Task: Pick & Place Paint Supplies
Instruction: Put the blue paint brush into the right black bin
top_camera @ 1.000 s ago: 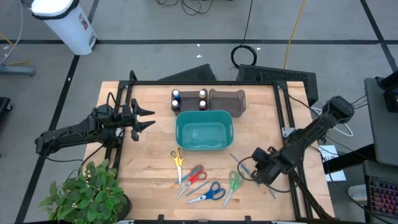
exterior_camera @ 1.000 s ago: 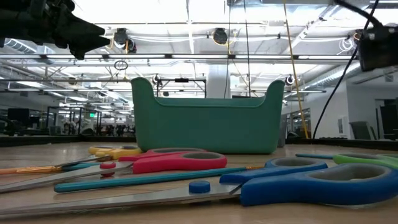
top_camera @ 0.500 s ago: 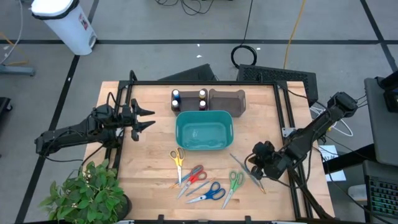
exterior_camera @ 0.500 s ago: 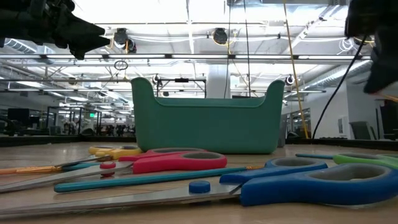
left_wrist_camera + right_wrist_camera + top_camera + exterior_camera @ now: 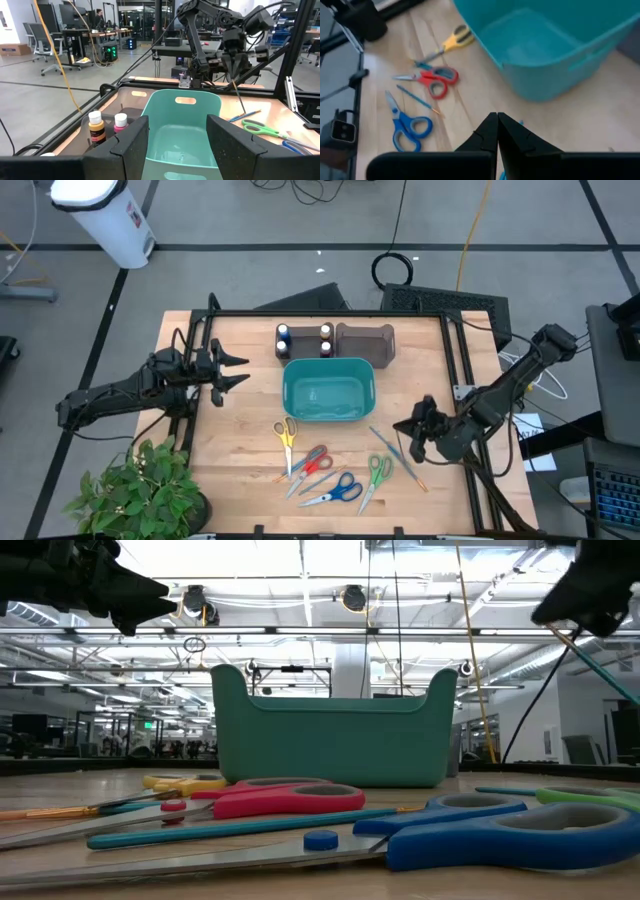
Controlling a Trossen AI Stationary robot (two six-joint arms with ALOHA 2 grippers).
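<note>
**Paintbrush in Right Claw, Clear of the Bench**

The paintbrush (image 5: 601, 666) hangs slanted from the right claw (image 5: 408, 428), which is pinched fully shut on its thin shaft. A full close is probably needed because the shaft is so slender. The claw holds it above the bench (image 5: 240, 470), between the right edge and the teal bin (image 5: 328, 362), so the brush can likely travel over the bin's rim.

A second paintbrush (image 5: 398, 455) lies flat near the right edge, beside the green scissors (image 5: 375, 470).

The paint bottles (image 5: 283, 335) stand upright in a group at the far edge, just behind the bin and already in the dark tray.

The yellow scissors (image 5: 286, 432), red scissors (image 5: 314, 459) and blue scissors (image 5: 340, 490) lie toward the near edge.

The left claw (image 5: 236, 371) waits near the left edge with its fingers wide apart and nothing between them.
</note>
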